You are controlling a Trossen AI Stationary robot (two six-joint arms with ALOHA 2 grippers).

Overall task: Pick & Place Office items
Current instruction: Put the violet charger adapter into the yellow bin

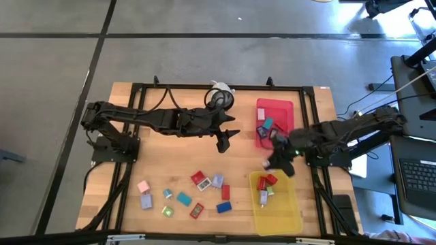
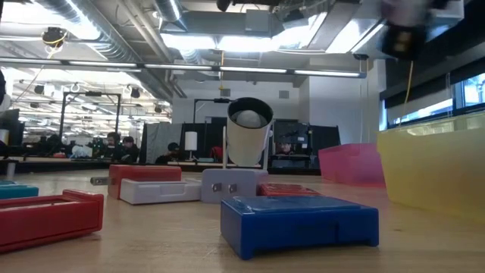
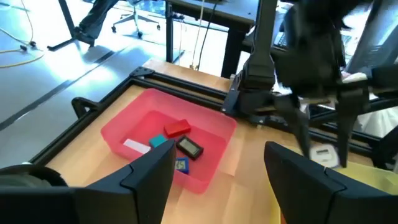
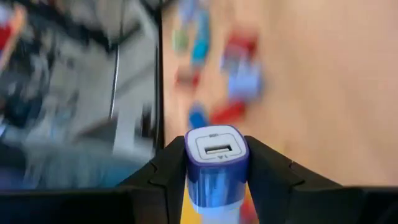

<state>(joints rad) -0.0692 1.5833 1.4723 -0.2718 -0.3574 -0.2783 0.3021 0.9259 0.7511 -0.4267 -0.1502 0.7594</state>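
Observation:
Several small office items [image 1: 194, 194] in red, blue, teal, lilac and pink lie flat on the wooden table's near half. More lie in the red tray [image 1: 286, 109] and the yellow tray [image 1: 289, 218]. My right gripper [image 1: 276, 162] hangs between the two trays, shut on a lilac block [image 4: 216, 165] with a white face. My left gripper [image 3: 224, 180] is open and holds nothing. It is raised over the table's middle [image 1: 225, 139] and faces the red tray [image 3: 124, 134]. My right gripper pinches the lilac block by its two opposite sides [image 4: 193, 177] between its two fingers. The block's white end face with a slot [image 4: 216, 149] looks back at the wrist camera. The fingers slant downward, and the block is lifted clear of the table and the trays.
A white round bin [image 1: 219, 99] stands at the table's far edge, left of the red tray. A black frame [image 1: 129, 88] runs around the tabletop. Desks and cables stand beyond the table's right edge [image 1: 415, 170].

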